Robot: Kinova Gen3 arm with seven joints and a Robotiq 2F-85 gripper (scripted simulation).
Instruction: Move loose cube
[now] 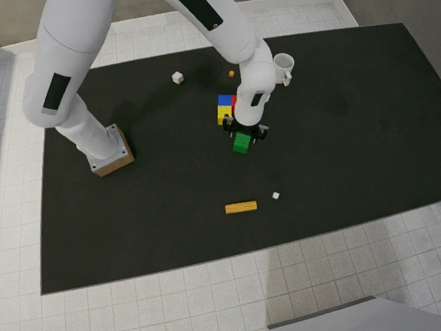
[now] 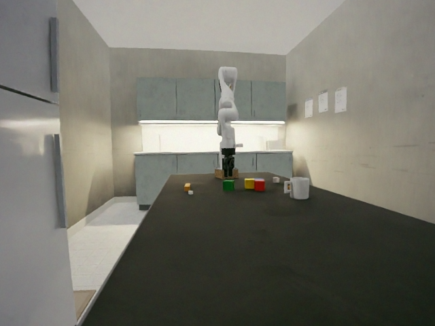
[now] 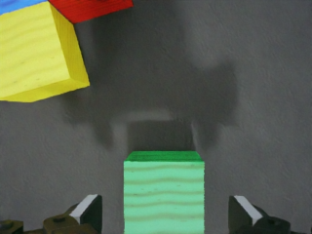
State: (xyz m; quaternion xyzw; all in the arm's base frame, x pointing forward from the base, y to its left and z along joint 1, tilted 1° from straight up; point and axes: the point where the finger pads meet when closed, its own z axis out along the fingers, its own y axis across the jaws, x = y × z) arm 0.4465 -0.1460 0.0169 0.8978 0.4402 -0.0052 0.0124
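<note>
The loose green cube (image 1: 241,144) (image 2: 228,185) (image 3: 164,195) stands on the table, apart from the other three. The yellow cube (image 1: 223,115) (image 2: 249,183) (image 3: 34,54), blue cube (image 1: 224,100) (image 3: 14,5) and red cube (image 1: 233,101) (image 2: 259,185) (image 3: 95,7) stand together in an L; the open corner is beside yellow and red. In the wrist view the green cube is turned relative to them. My gripper (image 1: 242,138) (image 2: 228,175) (image 3: 165,213) is open above the green cube, one finger to each side with gaps. The arm partly hides the red cube in the top view.
A white mug (image 1: 283,67) (image 2: 299,187) stands beyond the red cube. A small orange cube (image 1: 231,73) and a white cube (image 1: 177,77) (image 2: 276,180) lie behind the group. An orange bar (image 1: 240,207) (image 2: 187,187) and a small white cube (image 1: 275,195) (image 2: 190,192) lie toward the near edge.
</note>
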